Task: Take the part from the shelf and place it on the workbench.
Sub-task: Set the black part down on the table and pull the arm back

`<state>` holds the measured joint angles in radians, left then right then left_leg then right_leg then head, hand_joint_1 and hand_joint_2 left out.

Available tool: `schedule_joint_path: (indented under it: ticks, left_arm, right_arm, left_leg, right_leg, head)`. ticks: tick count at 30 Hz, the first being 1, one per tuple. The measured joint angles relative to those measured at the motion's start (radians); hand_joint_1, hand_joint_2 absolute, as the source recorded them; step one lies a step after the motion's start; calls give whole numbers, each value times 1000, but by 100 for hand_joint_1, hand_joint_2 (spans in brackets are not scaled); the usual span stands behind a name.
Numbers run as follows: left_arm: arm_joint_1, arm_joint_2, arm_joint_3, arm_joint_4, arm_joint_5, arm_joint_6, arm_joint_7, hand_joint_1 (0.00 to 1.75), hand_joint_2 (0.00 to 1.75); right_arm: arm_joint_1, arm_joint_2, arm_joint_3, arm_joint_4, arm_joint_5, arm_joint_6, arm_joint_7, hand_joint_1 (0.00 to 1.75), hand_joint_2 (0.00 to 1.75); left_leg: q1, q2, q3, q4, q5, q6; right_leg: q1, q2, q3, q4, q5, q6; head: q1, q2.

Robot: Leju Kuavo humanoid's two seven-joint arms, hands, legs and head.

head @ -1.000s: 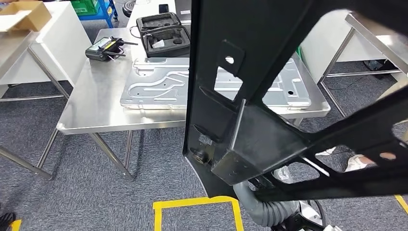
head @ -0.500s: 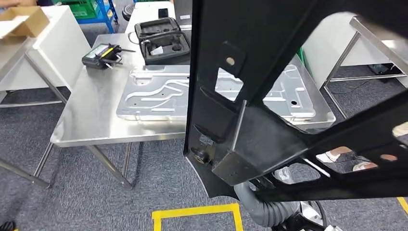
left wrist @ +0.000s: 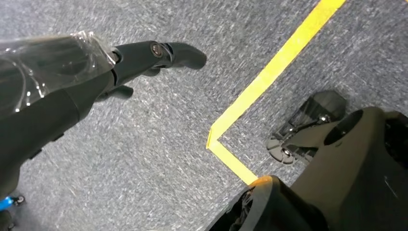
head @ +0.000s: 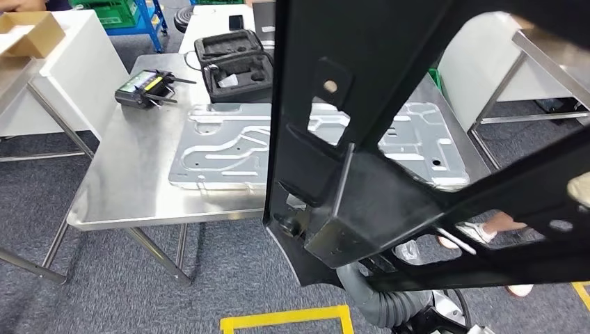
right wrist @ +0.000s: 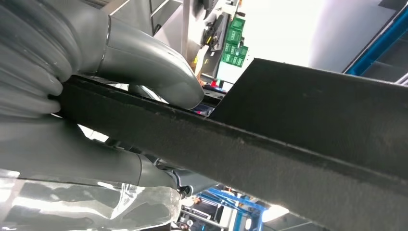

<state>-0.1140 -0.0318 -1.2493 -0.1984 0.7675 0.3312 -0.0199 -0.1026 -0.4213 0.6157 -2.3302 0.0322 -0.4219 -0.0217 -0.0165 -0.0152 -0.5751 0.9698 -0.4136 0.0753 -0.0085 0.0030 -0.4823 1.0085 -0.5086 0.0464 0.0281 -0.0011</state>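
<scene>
Head view: the workbench (head: 132,188) is sliding nearer than a second ago; the black part (head: 362,139) is hanging upright just before its near edge. Left wrist: the left hand (left wrist: 139,60) is dangling empty, fingers loose. Right wrist: the right hand (right wrist: 96,96) is gripping the part's edge

Even, bright indoor light; sharp head view, glare in the wrist views.

The steel counter (head: 125,188) shines with soft reflections and casts a faint shadow on the carpet. The black part (head: 362,125) looms dark and close. The right wrist view's background is blown out white; plastic wrap glints.
</scene>
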Motion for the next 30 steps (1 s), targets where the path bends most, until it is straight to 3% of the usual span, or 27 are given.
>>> schedule_joint_path:
  ticks: [2,4,6,7,9,11,12,14,15,17,19,21,22,23,26,27,30]
  left_arm:
    - [-1,-1,0,0,0,-1,0,0,175]
    - [-1,-1,0,0,0,-1,0,0,175]
    - [0,-1,0,0,0,-1,0,0,175]
    - [1,-1,0,0,0,-1,0,0,175]
    - [1,-1,0,0,0,-2,0,0,175]
    - [1,-1,0,0,1,-2,0,0,175]
    - [1,-1,0,0,2,-2,0,0,175]
    - [-1,0,0,1,3,-1,0,0,175]
    - [-3,0,0,1,3,0,0,0,175]
    - [-4,0,0,1,3,0,0,0,175]
    - [-4,0,0,1,4,1,-1,0,175]
    - [-4,1,0,1,5,1,-1,0,175]
    - [-3,1,0,1,6,1,-1,0,175]
    - [-3,1,0,1,9,1,-3,0,175]
    - [0,2,1,2,19,-4,-10,0,175]
    - [1,2,1,2,22,-6,-12,0,175]
    - [2,2,1,2,30,-17,-15,0,175]
  right_arm:
    - [-2,0,0,0,0,0,0,175,175]
    - [0,0,0,0,0,0,-1,175,175]
    - [1,0,0,0,0,0,-1,175,175]
    - [1,1,0,0,0,0,-1,175,175]
    - [1,0,0,0,-1,0,-1,175,175]
    - [1,1,0,0,-2,0,-1,175,175]
    - [1,1,0,0,-2,0,-2,175,175]
    - [1,1,0,0,-2,0,-2,175,175]
    - [1,1,0,-1,-2,0,-3,175,175]
    - [0,1,0,-1,-2,0,-3,175,175]
    - [0,1,0,-1,-2,0,-3,175,175]
    - [1,1,0,-1,0,-1,0,175,175]
    - [2,1,-1,-1,5,-3,5,175,175]
    - [2,0,-2,-1,16,-5,16,175,175]
    - [4,-14,-15,-6,87,-15,87,175,175]
    - [5,-25,-23,-11,117,-16,122,175,175]
    - [13,-73,-59,-31,204,-11,244,175,175]
  left_leg:
    - [3,0,23,-4,-6,10]
    - [3,-1,35,-4,-18,14]
    - [2,-3,51,-4,-35,14]
    - [3,-4,63,-4,-45,13]
    - [2,-7,89,-4,-66,9]
    - [0,-8,105,-6,-86,-1]
    - [-1,-8,109,-4,-92,-6]
    - [-1,-7,113,7,-95,-15]
    - [-1,-6,104,32,-92,-19]
    - [2,-4,46,130,-99,-30]
    - [8,-4,-42,255,-141,-43]
    - [12,-3,-104,306,-181,-51]
    - [13,-3,-113,286,-177,-53]
    - [13,-2,-107,233,-146,-53]
    - [9,0,-70,56,1,-39]
    - [6,1,-66,36,25,-31]
    - [3,-1,-58,27,31,-9]
  right_leg:
    - [-2,0,-40,84,-29,6]
    - [-2,0,-122,205,-78,10]
    - [-2,0,-181,250,-102,14]
    - [-2,0,-186,222,-84,15]
    - [-2,-1,-159,95,15,11]
    - [2,-2,-133,-1,87,1]
    - [5,-2,-129,-16,97,-6]
    - [5,-1,-121,-19,90,-18]
    - [2,0,-114,-21,86,-24]
    - [-3,0,-96,-24,74,-34]
    - [-3,0,-80,-25,59,-39]
    - [-4,1,-59,-25,42,-37]
    - [-4,2,-46,-25,33,-35]
    - [-5,2,-30,-25,23,-33]
    - [-4,5,-1,-25,-5,-19]
    - [-3,6,1,-26,-12,-13]
    - [-6,6,7,-29,-28,5]
  head:
    - [1,0]
    - [1,0]
    - [1,0]
    - [1,0]
    - [1,0]
    - [0,0]
    - [0,0]
    - [0,0]
    - [-1,0]
    - [-2,0]
    - [-4,0]
    - [-4,0]
    - [-4,0]
    - [-4,0]
    - [-4,0]
    - [-4,0]
    - [-4,0]
